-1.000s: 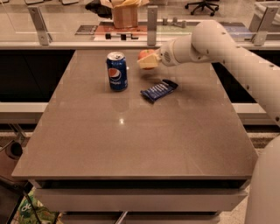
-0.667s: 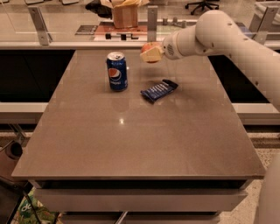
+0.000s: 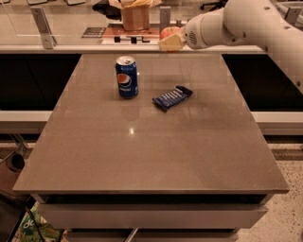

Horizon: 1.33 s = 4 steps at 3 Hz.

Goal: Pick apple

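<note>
While climbing clear of the table (image 3: 142, 156), clasping the apple (image 3: 168, 32) in the gripper (image 3: 169, 38), fingers (image 3: 171, 43) closed around the fruit, with the red top peeking above the nearer pale one. Hanging now over the far edge of the table, level with the counter (image 3: 61, 26) behind, well above the surface and no longer down beside the blue soda can (image 3: 127, 77). Having been rising steadily through the last second, and easing a little toward the arm's side as well. Carrying the apple along at every stage, never parting from it. Leaving the soda can upright in the same spot, and the dark blue snack wrapper (image 3: 172, 98) lying flat near it, neither one disturbed. Pointing, by the look of it, to a sound grasp and a lift nearly finished: picking seemingly all but done. Still calling for a firm squeeze, probably, given a round smooth fruit in a two-finger hold and the risk of slipping under a jolt. Reaching in from the upper corner with the white arm (image 3: 246, 21), stretching across the counter edge toward the paper bag (image 3: 135, 14) at the back.
</note>
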Each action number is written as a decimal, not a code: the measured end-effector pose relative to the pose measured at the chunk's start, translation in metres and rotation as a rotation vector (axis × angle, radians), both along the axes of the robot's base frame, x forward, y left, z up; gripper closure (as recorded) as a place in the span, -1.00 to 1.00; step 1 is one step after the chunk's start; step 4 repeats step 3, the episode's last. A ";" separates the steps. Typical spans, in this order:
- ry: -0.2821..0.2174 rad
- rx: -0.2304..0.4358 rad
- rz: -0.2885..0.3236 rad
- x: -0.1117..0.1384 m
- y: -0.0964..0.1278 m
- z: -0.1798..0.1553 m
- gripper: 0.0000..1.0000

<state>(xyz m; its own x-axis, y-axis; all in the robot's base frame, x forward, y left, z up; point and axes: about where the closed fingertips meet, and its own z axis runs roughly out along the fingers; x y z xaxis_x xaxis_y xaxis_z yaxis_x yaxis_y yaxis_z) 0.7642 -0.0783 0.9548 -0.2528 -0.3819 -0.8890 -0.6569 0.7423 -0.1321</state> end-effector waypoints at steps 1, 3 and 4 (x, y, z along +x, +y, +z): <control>-0.065 -0.004 -0.010 -0.003 -0.004 0.030 1.00; -0.112 -0.005 -0.013 -0.001 -0.007 0.052 1.00; -0.112 -0.005 -0.013 -0.001 -0.007 0.052 1.00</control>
